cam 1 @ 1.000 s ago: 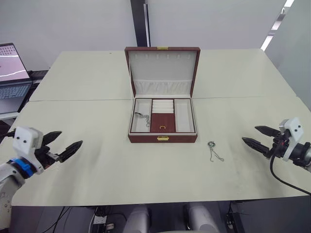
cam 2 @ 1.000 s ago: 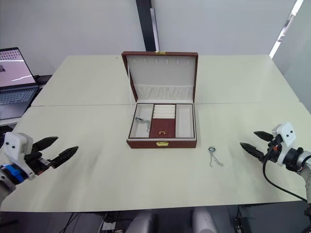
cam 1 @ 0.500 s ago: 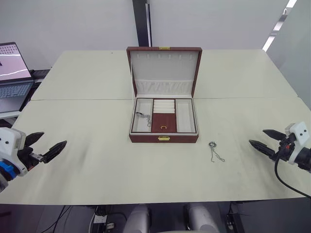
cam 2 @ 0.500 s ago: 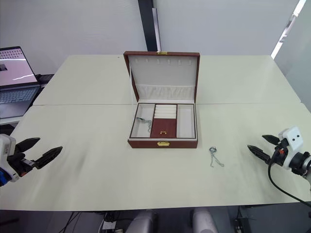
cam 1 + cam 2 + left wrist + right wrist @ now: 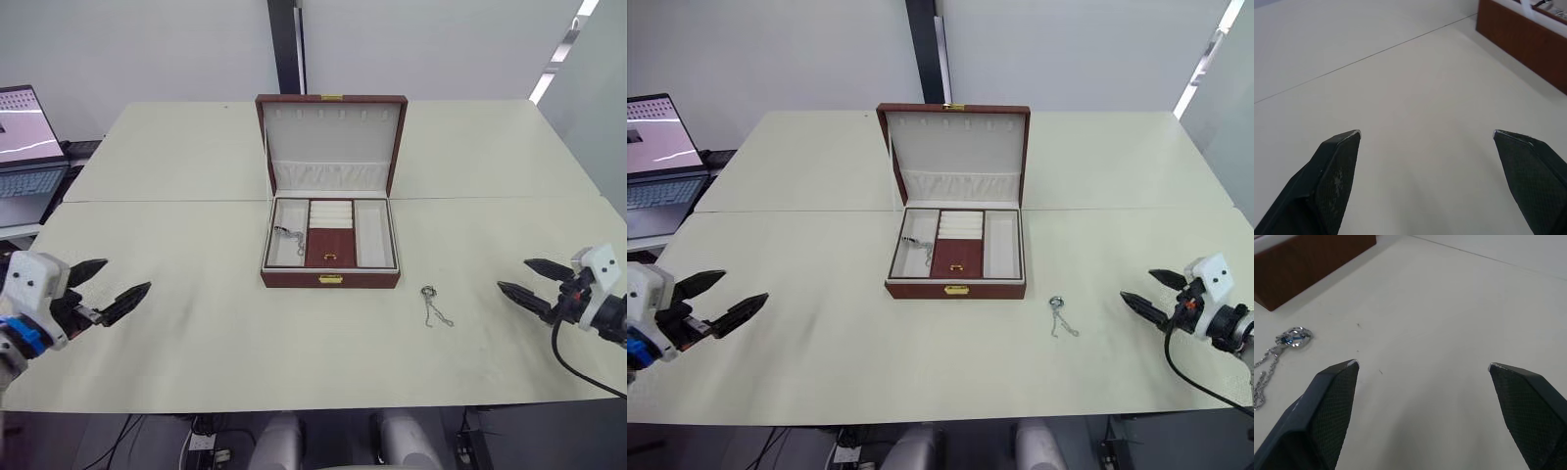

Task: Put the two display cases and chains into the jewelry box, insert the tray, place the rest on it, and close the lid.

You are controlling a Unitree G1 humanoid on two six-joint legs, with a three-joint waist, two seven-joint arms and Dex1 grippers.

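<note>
The box, reddish-brown and rectangular with cream lining, stands with its lid upright and the tray seated inside. A thin silver chain lies in its left compartment; another chain with a round pendant lies right of the box. Left gripper and right gripper, well apart from the box, both gape wide, holding nothing.

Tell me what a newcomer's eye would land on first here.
First, the open jewelry box at the table's centre, its lid upright, the tray seated inside with a chain in its left compartment. Next, a silver chain lying loose on the table to the box's right. Both grippers, left and right, hang open and empty at the table's sides.
</note>
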